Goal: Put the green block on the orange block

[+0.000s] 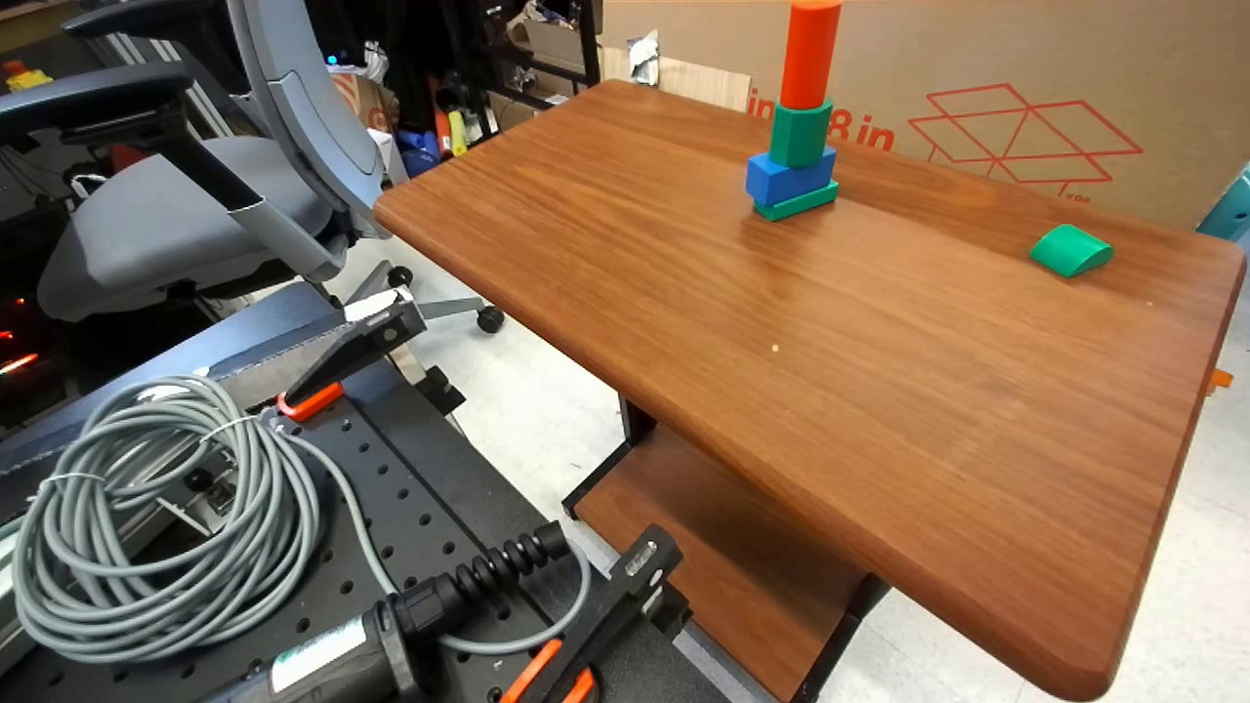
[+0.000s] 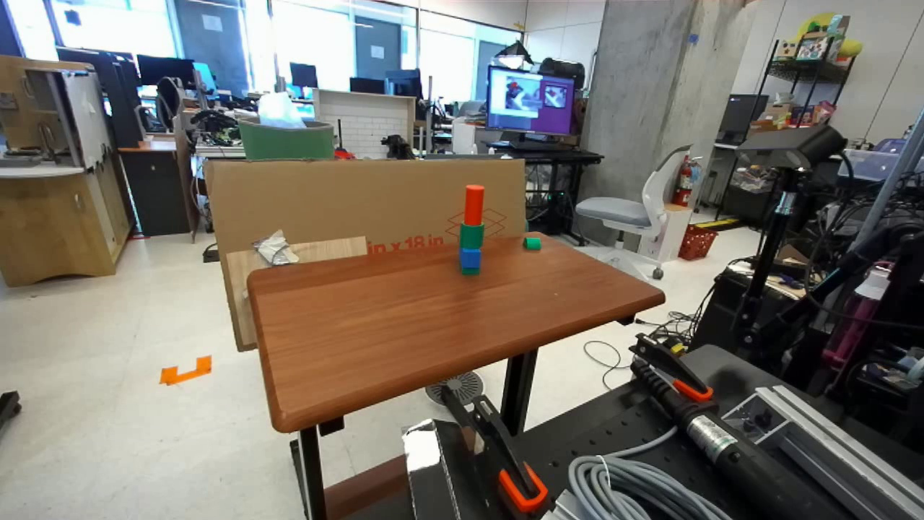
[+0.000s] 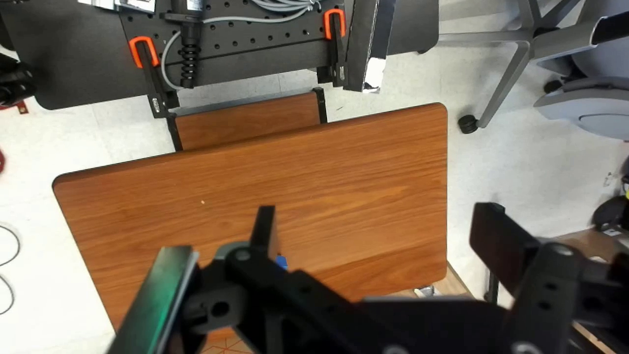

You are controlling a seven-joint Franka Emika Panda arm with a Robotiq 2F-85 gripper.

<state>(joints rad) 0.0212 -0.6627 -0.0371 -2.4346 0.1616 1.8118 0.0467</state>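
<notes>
The green block [image 1: 1071, 250] is low with a curved top and lies alone on the brown table [image 1: 879, 391]. It also shows in an exterior view [image 2: 532, 243], near the table's far edge. The orange block [image 1: 811, 54] stands upright on top of a stack. It also tops the stack in an exterior view [image 2: 473, 204]. My gripper [image 3: 378, 211] shows only in the wrist view, wide open and empty above the table. A bit of blue shows beside one finger. The green block and orange block are hidden in the wrist view.
Under the orange block are a green piece [image 1: 799, 134], a blue piece [image 1: 789, 179] and a thin green base [image 1: 796, 202]. A large cardboard sheet [image 1: 977, 59] stands behind the table. A black bench [image 1: 420, 508] with coiled cable [image 1: 166, 527] and clamps is in front.
</notes>
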